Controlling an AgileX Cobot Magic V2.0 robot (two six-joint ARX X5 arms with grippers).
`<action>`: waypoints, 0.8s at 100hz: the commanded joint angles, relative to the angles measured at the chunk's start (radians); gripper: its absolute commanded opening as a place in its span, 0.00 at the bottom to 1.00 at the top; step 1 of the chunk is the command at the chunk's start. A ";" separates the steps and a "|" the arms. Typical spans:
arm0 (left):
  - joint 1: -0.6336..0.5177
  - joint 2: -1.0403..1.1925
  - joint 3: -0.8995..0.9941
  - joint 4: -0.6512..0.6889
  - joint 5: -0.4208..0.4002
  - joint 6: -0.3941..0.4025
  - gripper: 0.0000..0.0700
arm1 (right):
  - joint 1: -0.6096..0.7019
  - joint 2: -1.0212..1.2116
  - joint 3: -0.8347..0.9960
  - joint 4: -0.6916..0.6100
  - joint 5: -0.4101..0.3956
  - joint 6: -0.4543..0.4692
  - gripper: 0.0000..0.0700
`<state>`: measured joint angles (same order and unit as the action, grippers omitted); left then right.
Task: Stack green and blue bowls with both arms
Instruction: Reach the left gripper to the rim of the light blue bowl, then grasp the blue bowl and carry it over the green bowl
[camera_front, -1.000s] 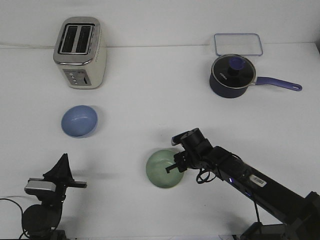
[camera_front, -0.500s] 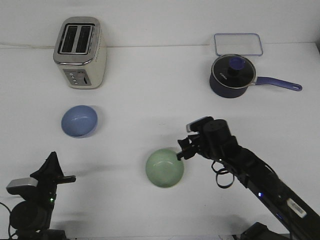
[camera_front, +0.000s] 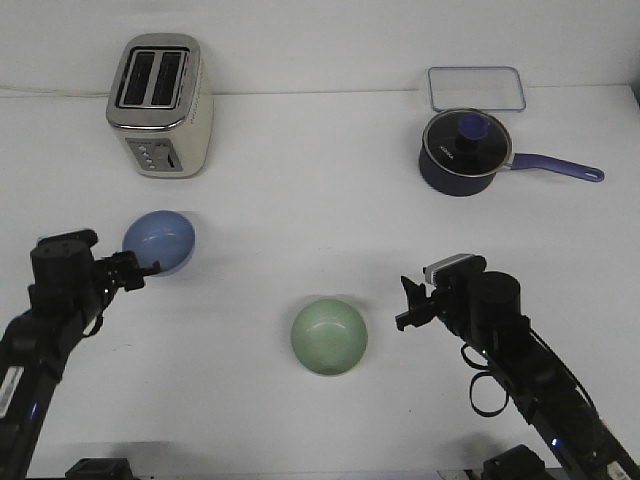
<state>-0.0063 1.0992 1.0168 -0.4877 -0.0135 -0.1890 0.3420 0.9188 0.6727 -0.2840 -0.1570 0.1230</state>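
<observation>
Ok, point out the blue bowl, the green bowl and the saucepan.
blue bowl (camera_front: 161, 240): front view, on its inner hollow.
green bowl (camera_front: 329, 336): front view, on the middle of its inside.
saucepan (camera_front: 463, 152): front view, on its lid, just below the purple knob.

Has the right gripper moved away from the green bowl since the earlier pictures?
Yes. The right gripper has drawn back rightward, off the green bowl, which stayed put.

I see a pale sage green bowl (camera_front: 329, 337), a light periwinkle blue bowl (camera_front: 160, 241), a dark navy saucepan (camera_front: 466, 153) with purple handle, a cream-and-silver toaster (camera_front: 160, 105), and my black grippers.
</observation>
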 joint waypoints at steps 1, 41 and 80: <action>0.019 0.079 0.069 0.000 0.020 0.024 0.88 | 0.005 -0.003 -0.023 0.016 -0.008 0.005 0.42; 0.163 0.421 0.201 -0.079 0.135 0.072 0.89 | 0.005 -0.003 -0.054 0.053 -0.037 0.011 0.42; 0.173 0.604 0.201 -0.003 0.193 0.092 0.34 | 0.005 -0.003 -0.054 0.055 -0.036 0.012 0.42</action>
<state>0.1680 1.6802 1.2034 -0.4957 0.1646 -0.1131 0.3420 0.9131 0.6125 -0.2409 -0.1902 0.1276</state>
